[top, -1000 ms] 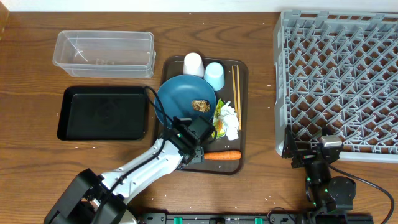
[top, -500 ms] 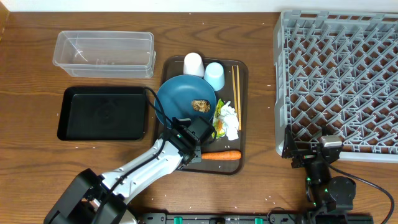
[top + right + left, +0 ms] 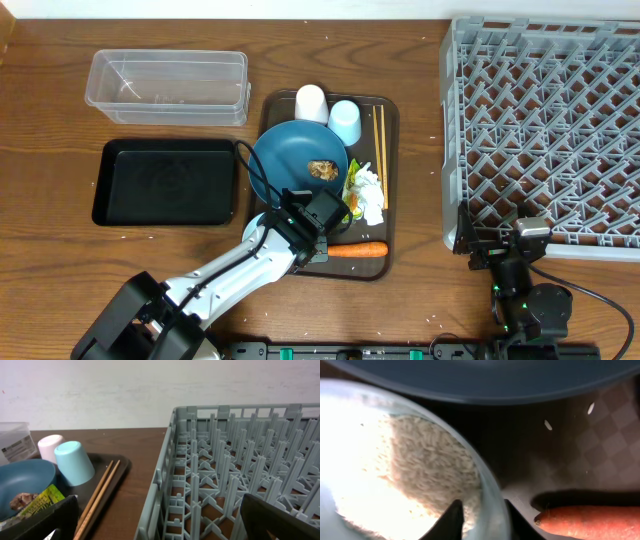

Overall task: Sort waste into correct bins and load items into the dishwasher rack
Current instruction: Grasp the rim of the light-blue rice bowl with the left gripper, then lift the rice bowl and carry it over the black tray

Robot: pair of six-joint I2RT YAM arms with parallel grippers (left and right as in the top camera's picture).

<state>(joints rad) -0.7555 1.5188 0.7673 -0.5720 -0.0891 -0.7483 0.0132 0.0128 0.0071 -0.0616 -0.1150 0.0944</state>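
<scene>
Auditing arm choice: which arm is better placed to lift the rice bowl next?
Left. The left gripper straddles the rim of the light blue bowl; the right gripper sits open beside the rack, far off.

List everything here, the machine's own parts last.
table: one, wooden, under everything
rack: one, grey, right side
tub: one, clear, far left
black tray: one, black, beside tub
serving tray: one, dark brown, centre
plate: one, dark blue, on serving tray
food lump: one, brown, on plate
white cup: one, white, serving tray's far end
blue cup: one, light blue, beside white cup
chopsticks: two, wooden, serving tray's right side
tissue: one, white, right of plate
wrapper: one, green-yellow, between plate and tissue
carrot: one, orange, serving tray's near end
bowl: one, pale blue, beside carrot
rice: heap, white, in bowl
left pincer: one, black, astride bowl's rim
right pincer: one, black, open, beside rack
</scene>
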